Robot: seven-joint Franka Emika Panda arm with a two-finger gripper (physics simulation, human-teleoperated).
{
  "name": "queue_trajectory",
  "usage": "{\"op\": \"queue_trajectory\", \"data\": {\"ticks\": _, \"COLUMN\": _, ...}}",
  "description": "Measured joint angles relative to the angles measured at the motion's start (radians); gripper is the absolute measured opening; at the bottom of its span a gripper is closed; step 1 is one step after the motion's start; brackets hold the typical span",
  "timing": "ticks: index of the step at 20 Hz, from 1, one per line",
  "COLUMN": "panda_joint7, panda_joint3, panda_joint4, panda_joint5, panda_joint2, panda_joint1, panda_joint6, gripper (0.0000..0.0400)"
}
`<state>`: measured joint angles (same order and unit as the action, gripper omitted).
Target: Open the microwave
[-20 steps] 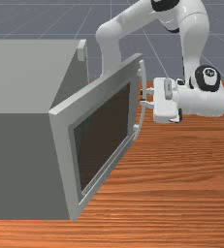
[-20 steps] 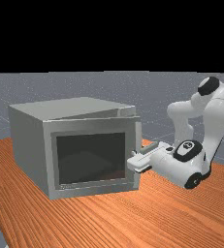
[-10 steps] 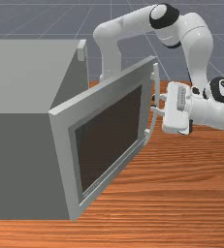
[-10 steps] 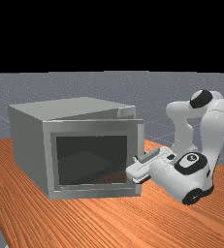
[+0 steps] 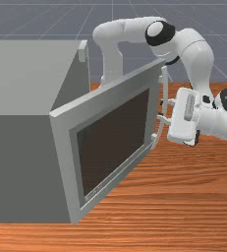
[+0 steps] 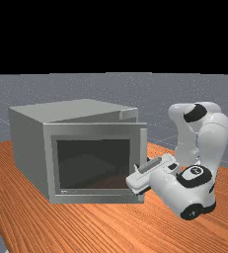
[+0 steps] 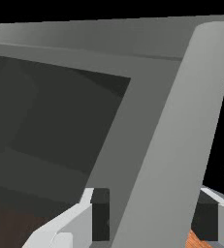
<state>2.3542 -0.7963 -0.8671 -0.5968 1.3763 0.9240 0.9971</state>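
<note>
Where the microwave body (image 5: pixel 21 78) is taken as the reference, the door (image 5: pixel 65 152) is seen partly opened: it is joined at the body's front edge nearest the front view's camera, and its free edge is swung outward, toward the front view's right. The body is set on the table (image 6: pixel 86 230). The cavity is partly uncovered by the gap between door and body, but its interior is hidden, so its contents cannot be told. A dark window (image 5: pixel 117 140) is framed by the door's grey border. At the body's front, by the corner opposite the hinged edge, a narrow grey block (image 5: pixel 83 51) is mounted.

The curved handle (image 5: pixel 164 88) is carried on the door's outer face, along the free edge, well apart from the body. The gripper (image 5: pixel 162 110) is positioned at the handle, out in front of the body. Its fingers (image 7: pixel 101 213) are spread, with the handle passed between them; a slim gap is shown beside one finger, and contact with the other cannot be confirmed. In the far view, the arm (image 6: pixel 214 138) is extended from the right toward the body's front.
</note>
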Motion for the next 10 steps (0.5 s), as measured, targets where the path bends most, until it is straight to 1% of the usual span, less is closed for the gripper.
{"op": "queue_trajectory", "data": {"ticks": 1, "panda_joint7": 0.0, "panda_joint3": 0.0, "panda_joint4": 0.003, "panda_joint5": 0.001, "panda_joint2": 0.001, "panda_joint1": -0.002, "panda_joint6": -0.003, "gripper": 0.0209}}
{"op": "queue_trajectory", "data": {"ticks": 2, "panda_joint7": -0.001, "panda_joint3": -0.003, "panda_joint4": 0.005, "panda_joint5": 0.001, "panda_joint2": 0.001, "panda_joint1": -0.004, "panda_joint6": -0.007, "gripper": 0.022}}
{"op": "queue_trajectory", "data": {"ticks": 3, "panda_joint7": 0.0, "panda_joint3": -0.002, "panda_joint4": 0.006, "panda_joint5": 0.002, "panda_joint2": 0.004, "panda_joint1": -0.005, "panda_joint6": -0.009, "gripper": 0.0216}}
{"op": "queue_trajectory", "data": {"ticks": 4, "panda_joint7": -0.03, "panda_joint3": -0.004, "panda_joint4": 0.089, "panda_joint5": 0.006, "panda_joint2": 0.037, "panda_joint1": -0.034, "panda_joint6": -0.048, "gripper": 0.0209}}
{"op": "queue_trajectory", "data": {"ticks": 7, "panda_joint7": -0.031, "panda_joint3": -0.007, "panda_joint4": 0.1, "panda_joint5": 0.006, "panda_joint2": 0.042, "panda_joint1": -0.038, "panda_joint6": -0.057, "gripper": 0.0207}}
{"op": "queue_trajectory", "data": {"ticks": 8, "panda_joint7": -0.076, "panda_joint3": -0.058, "panda_joint4": 0.213, "panda_joint5": 0.041, "panda_joint2": 0.097, "panda_joint1": -0.07, "panda_joint6": -0.098, "gripper": 0.0268}}
{"op": "queue_trajectory", "data": {"ticks": 9, "panda_joint7": -0.075, "panda_joint3": -0.045, "panda_joint4": 0.227, "panda_joint5": 0.014, "panda_joint2": 0.093, "panda_joint1": -0.079, "panda_joint6": -0.1, "gripper": 0.0326}}
{"op": "queue_trajectory", "data": {"ticks": 10, "panda_joint7": -0.077, "panda_joint3": -0.065, "panda_joint4": 0.221, "panda_joint5": 0.032, "panda_joint2": 0.096, "panda_joint1": -0.081, "panda_joint6": -0.095, "gripper": 0.0356}}
